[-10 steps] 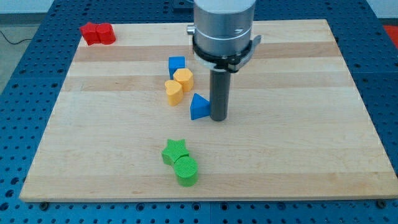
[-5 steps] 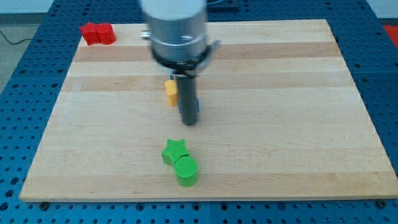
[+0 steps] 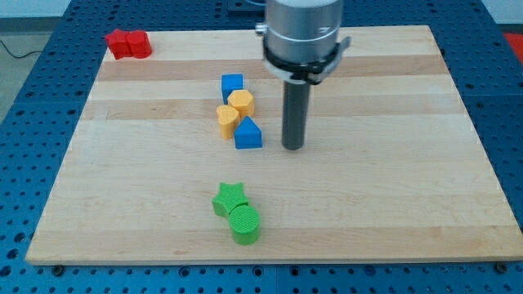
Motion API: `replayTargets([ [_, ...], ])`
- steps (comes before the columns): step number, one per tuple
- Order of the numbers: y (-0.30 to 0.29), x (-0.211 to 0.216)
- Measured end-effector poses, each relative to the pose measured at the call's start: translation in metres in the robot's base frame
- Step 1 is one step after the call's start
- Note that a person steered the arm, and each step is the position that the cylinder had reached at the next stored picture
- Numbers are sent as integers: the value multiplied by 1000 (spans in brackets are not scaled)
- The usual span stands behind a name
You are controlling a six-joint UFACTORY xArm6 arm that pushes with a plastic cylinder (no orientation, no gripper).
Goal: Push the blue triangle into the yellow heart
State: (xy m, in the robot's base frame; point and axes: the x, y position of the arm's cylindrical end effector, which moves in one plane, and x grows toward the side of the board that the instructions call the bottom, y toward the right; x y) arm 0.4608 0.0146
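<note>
The blue triangle [image 3: 248, 133] lies near the board's middle, touching the right side of the yellow heart [image 3: 228, 121]. A yellow hexagon-like block [image 3: 241, 104] sits just above them, and a blue cube [image 3: 232, 85] above that. My tip [image 3: 293, 147] rests on the board a short way to the right of the blue triangle, apart from it.
Two red blocks [image 3: 128, 43] sit at the board's top left corner. A green star [image 3: 230, 198] and a green cylinder [image 3: 244, 224] touch each other near the view's bottom. The wooden board [image 3: 409, 163] lies on a blue perforated table.
The tip swept left, pushing the blue triangle left against the yellow heart, then moved back to the right and now stands clear of it.
</note>
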Motion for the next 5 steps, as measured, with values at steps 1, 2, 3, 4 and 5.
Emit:
replayTargets([
  [1, -34, 6],
  [2, -62, 18],
  [3, -64, 22],
  [4, -62, 23],
  [5, -43, 30],
])
